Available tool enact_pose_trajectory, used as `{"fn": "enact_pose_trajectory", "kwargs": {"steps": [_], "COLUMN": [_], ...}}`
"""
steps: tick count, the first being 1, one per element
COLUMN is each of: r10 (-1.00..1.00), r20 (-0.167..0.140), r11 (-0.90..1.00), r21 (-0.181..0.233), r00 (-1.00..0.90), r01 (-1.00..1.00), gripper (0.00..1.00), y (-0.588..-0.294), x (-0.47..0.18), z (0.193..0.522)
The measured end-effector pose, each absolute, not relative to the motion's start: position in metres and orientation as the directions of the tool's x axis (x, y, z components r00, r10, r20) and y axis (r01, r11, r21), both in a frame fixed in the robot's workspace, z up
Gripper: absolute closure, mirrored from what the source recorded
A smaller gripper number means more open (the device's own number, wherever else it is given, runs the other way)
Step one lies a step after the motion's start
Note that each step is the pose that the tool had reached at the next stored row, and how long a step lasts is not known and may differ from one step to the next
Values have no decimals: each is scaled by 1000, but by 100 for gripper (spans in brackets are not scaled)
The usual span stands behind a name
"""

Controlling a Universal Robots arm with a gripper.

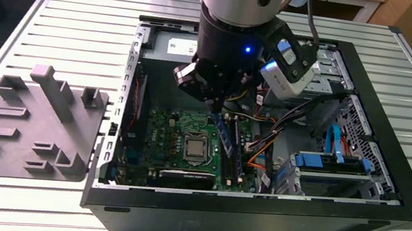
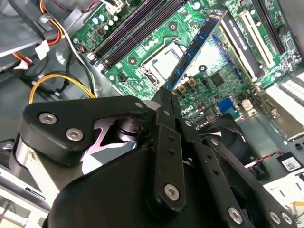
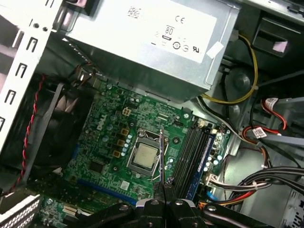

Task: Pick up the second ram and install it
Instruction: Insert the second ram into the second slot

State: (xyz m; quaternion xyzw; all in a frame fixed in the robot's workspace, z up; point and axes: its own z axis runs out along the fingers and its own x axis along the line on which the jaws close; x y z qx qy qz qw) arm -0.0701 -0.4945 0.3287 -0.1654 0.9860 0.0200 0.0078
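Observation:
My gripper (image 1: 212, 101) hangs inside the open computer case (image 1: 389, 175), shut on the second ram (image 1: 224, 134). The ram is a thin dark-blue stick that juts from the closed fingers (image 2: 165, 102) over the green motherboard (image 1: 163, 137). In the second wrist view the ram (image 2: 195, 46) shows its chips and slants above the processor socket (image 2: 159, 64). In the first wrist view the ram (image 3: 162, 156) appears edge-on beside the processor (image 3: 144, 156), apart from the long memory slots (image 3: 191, 149). A blue stick (image 3: 207, 151) stands in the outermost slot.
The grey holder tray (image 1: 32, 128) lies on the slatted table at the exterior view's left of the case. The power supply (image 3: 152, 38) borders the board. Orange, yellow and black cables (image 1: 266, 141) and a blue-tabbed drive bay (image 1: 328, 162) crowd the exterior view's right.

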Motion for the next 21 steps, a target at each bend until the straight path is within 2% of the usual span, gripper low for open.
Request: {"fn": "enact_pose_trajectory", "kwargs": {"steps": [21], "r10": [-159], "r20": [-22], "r11": [986], "r21": [37], "r00": [-987], "r01": [-160], "gripper": [88], "y": [-495], "x": [-70], "z": [329]}}
